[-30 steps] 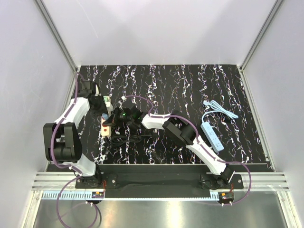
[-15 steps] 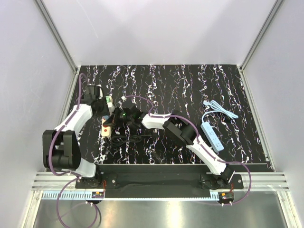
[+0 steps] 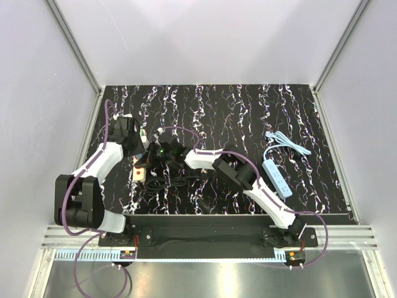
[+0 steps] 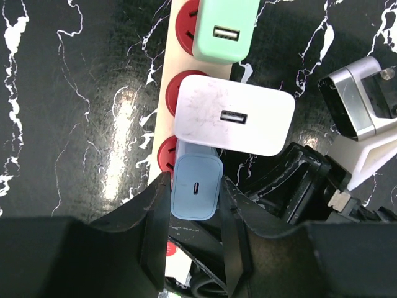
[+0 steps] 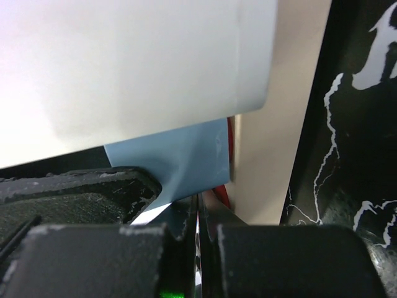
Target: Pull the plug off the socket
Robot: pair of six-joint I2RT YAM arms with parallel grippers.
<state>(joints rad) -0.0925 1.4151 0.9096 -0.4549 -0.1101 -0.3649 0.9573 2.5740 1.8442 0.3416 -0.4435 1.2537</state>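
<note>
Our left gripper [image 4: 194, 192] pinches the pale blue plug [image 4: 195, 183], which sits in the beige power strip [image 4: 166, 59] tight against the white charger [image 4: 232, 118]. The right gripper [image 5: 198, 217] is pressed together beside the strip. If we pull at a tilt, the plug could snag that charger or the whole strip could lift.

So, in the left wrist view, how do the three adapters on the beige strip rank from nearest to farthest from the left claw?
1. Light blue adapter, between the fingers of the left claw.
2. White adapter, just beyond it, mid-frame.
3. Mint green adapter, at the top edge.
</note>
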